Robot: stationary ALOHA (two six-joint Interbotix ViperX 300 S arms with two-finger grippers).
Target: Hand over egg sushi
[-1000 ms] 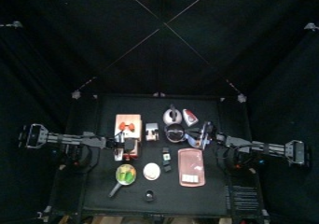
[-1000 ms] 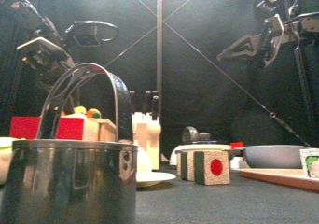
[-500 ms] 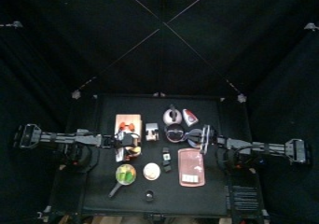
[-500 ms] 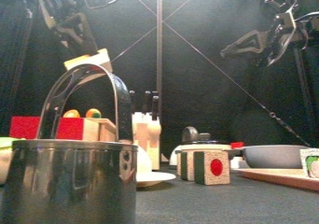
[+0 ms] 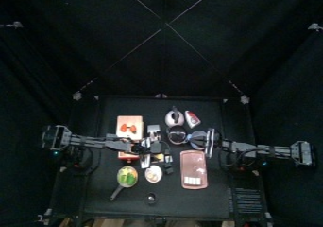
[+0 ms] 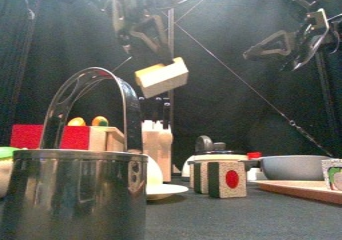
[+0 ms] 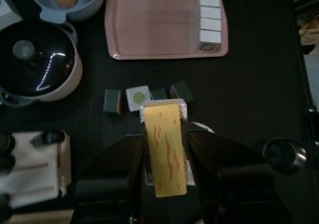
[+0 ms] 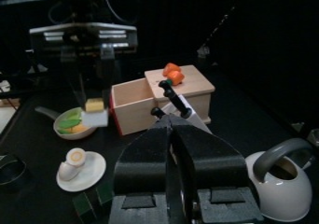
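Held aloft in the upper middle of the front view: egg sushi (image 6: 162, 76), a yellow slab on white rice, tilted, clamped lengthwise between the jaws of the left gripper (image 6: 156, 62). Seen from the left wrist as a long yellow strip (image 7: 167, 158) running up from the bottom centre, jaws pressed against both long sides. Below it on the black table (image 7: 256, 88): a pink tray (image 7: 162, 21) at the top centre with a row of white pieces along one edge, a white pot with a black lid (image 7: 37, 64) at the left, and green-and-white sushi rolls (image 7: 137, 98) just above the egg's tip. Right gripper (image 8: 180, 117) with jaws together, holding nothing, hanging at the upper right of the front view, well apart from the egg sushi. Ahead of it, a wooden box (image 8: 159, 98) topped with something orange, and a white kettle (image 8: 284, 179) at the lower right.
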